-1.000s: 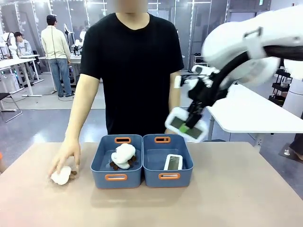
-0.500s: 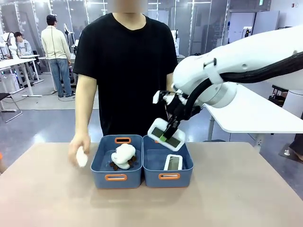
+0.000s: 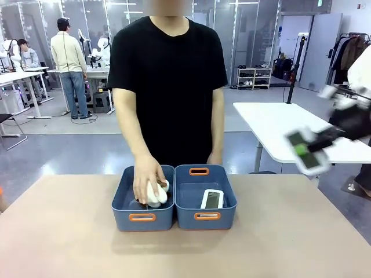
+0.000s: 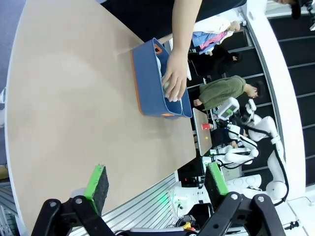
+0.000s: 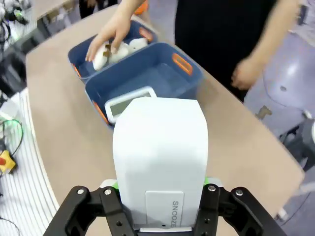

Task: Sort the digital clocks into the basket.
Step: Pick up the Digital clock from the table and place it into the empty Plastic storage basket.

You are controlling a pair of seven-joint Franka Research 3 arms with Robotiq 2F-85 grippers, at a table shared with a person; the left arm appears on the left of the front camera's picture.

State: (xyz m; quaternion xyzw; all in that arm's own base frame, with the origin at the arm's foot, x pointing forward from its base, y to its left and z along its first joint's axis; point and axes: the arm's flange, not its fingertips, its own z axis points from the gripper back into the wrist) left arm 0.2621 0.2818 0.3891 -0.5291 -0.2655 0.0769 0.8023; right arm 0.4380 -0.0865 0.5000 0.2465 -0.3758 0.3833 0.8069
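One digital clock point(image 3: 211, 199) lies screen-up in the right blue-grey basket point(image 3: 204, 215). A second digital clock point(image 3: 309, 154), white and motion-blurred, hangs in the air at the far right, well off to the side of the baskets, with my right gripper point(image 3: 302, 149) shut on it. The right wrist view shows that held clock point(image 5: 160, 152) from behind, clamped in the right gripper point(image 5: 160, 197), with the basket point(image 5: 189, 73) and the clock inside it point(image 5: 129, 103) beyond. My left gripper point(image 4: 156, 182) stands open and holds nothing, far from the baskets point(image 4: 147, 86).
The person's hand point(image 3: 148, 180) presses a white plush toy point(image 3: 156, 196) into the left basket point(image 3: 142, 217); the same hand point(image 5: 110, 34) shows in the right wrist view. A white side table point(image 3: 278, 130) stands behind my right gripper.
My right arm has swung from above the right basket out to the far right, the clock still gripped. The person's hand carried a plush from the table's left into the left basket.
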